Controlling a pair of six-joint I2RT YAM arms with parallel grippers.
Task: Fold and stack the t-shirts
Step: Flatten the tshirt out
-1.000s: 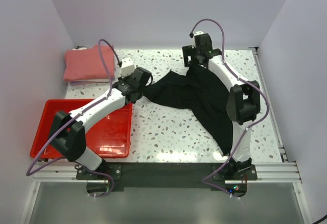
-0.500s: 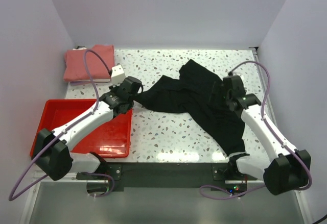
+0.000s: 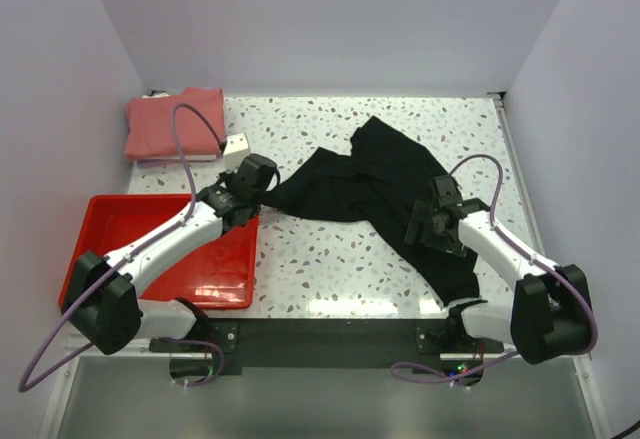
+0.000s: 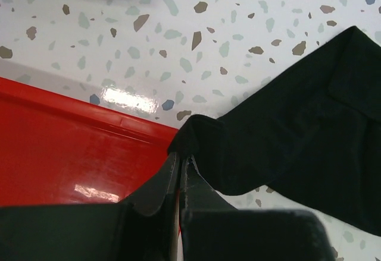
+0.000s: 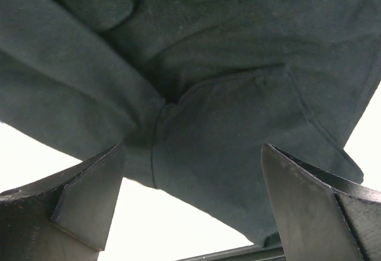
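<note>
**Left pincer** [image 4: 181, 154]: closed. Its fingertips pinched a bunched edge of the black t-shirt [image 3: 370, 184], just at the far right corner of the red tray [image 3: 120, 259].

**Right pincer** [image 5: 193, 172]: jaws spread wide and gripping nothing. It was poised low over the near right part of the black t-shirt, where wrinkled cloth and a seam showed between the fingers.

**Black t-shirt:** unfolded and crumpled, it lay across the middle and right of the bench [image 3: 330, 259]. One end was drawn out to a point at the left pincer, and a long strip ran toward the near right edge.

**Pink t-shirt** [image 3: 170, 124]: folded to a rectangle, it lay at the far left corner of the bench, beyond the tray and well apart from the black one.

**Red tray:** it sat on the near left of the bench, with the left arm stretched across it.

**Bench:** white, speckled surface.
</note>
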